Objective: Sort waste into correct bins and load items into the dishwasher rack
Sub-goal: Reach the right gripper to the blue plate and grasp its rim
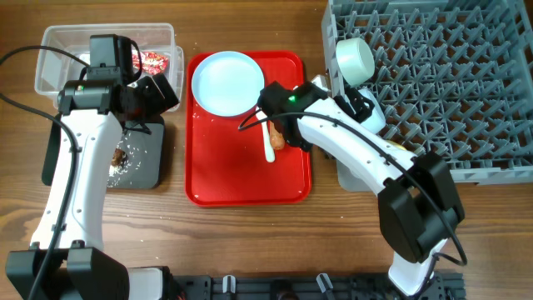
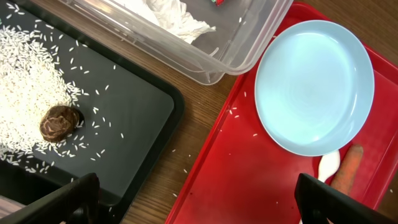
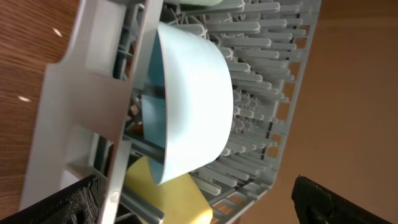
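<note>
Overhead: the tray (image 1: 248, 179) is lying mid-counter (image 1: 250, 242). A narrow bare strip of wood is separating it from the black tub (image 1: 148, 167) on its left-arm side, and the clear tub (image 1: 52, 50) is sitting beyond that tub. The rack (image 1: 450, 92) is standing off the tray's opposite edge, with the right arm crossing the gap between them. The tray's near end is lying bare. The plate (image 1: 225, 82) is filling its far part, with the spoon (image 1: 269, 152) and carrot (image 1: 278, 140) lying just beside the plate. The left tool (image 1: 160, 87) is hovering off the tray's far left-arm corner. The right tool (image 1: 364, 107) is hanging at the rack wall facing the tray, near a bowl (image 1: 354, 58) tipped there.

Left wrist: the left tool (image 2: 196, 186) is standing spread wide, pinching nothing, above the tray's edge. The black tub is holding rice (image 2: 25, 93) and the lump (image 2: 59, 121). The clear tub is holding paper (image 2: 168, 18) and a sliver of wrapper (image 2: 217, 2).

Right wrist: the right tool (image 3: 194, 186) is standing spread wide, pinching nothing. A blue bowl (image 3: 193, 93) is lying on its side inside the rack against its wall, with a yellow item (image 3: 174, 199) just beside it, nearer the tool.
</note>
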### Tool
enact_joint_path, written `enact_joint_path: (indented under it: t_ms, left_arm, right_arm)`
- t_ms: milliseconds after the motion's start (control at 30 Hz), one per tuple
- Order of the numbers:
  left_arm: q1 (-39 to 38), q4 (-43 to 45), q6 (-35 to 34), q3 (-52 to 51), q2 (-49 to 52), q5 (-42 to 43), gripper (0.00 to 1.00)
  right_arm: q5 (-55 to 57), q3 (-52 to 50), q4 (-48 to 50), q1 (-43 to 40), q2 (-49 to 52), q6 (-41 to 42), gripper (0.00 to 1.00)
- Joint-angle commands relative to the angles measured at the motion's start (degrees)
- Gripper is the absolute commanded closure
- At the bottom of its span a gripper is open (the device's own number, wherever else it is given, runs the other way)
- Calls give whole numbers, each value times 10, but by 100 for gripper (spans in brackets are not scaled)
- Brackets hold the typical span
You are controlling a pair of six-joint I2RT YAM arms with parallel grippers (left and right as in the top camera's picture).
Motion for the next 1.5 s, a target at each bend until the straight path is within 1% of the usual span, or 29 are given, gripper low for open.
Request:
enact_joint_path:
  t_ms: [0, 133, 200, 300, 367, 467, 500, 600, 667, 700, 800, 967, 1067, 1200, 1300, 1467]
  left_arm:
    - [5, 2, -3, -2, -1, -3, 0]
    - [5, 2, -3, -2, -1, -3, 0]
    - [5, 2, -3, -2, -1, -3, 0]
    - [5, 2, -3, -2, -1, -3, 0]
    - [5, 2, -3, -2, -1, -3, 0]
    - [5, 2, -3, -2, -1, -3, 0]
    - [5, 2, -3, -2, -1, -3, 0]
    - [5, 2, -3, -2, -1, -3, 0]
    - [5, 2, -3, -2, -1, -3, 0]
    - [5, 2, -3, -2, -1, -3, 0]
    - [5, 2, -3, -2, -1, -3, 0]
    - [5, 2, -3, -2, -1, -3, 0]
    - [5, 2, -3, -2, -1, -3, 0]
    - [5, 2, -3, -2, -1, -3, 0]
    - [5, 2, -3, -2, -1, -3, 0]
    - [5, 2, -3, -2, -1, -3, 0]
  right_arm:
    - [-52, 67, -3, 1, 4, 4, 0]
    - [-174, 180, -9, 1, 1, 3, 0]
    - [-241, 228, 4, 1, 0, 3, 0]
    - [-321, 238, 83, 1, 0, -2, 0]
    - [-383, 235, 138, 1, 1, -30, 0]
    - [-399, 235, 206, 1, 1, 2, 4]
    - [-399, 235, 232, 1, 1, 7, 7]
    - [-399, 235, 251, -1, 1, 20, 11]
    - [-414, 233, 265, -5, 3, 21, 18]
    - [-423, 233, 281, -8, 10, 23, 20]
    - [-457, 233, 329, -19, 40, 25, 20]
    - [-510, 233, 411, -61, 128, 64, 21]
    - [-530, 233, 441, -77, 174, 66, 30]
    - [-533, 233, 452, -80, 236, 73, 40]
    - [-565, 233, 459, -80, 262, 84, 48]
    - [-564, 233, 454, -80, 287, 113, 62]
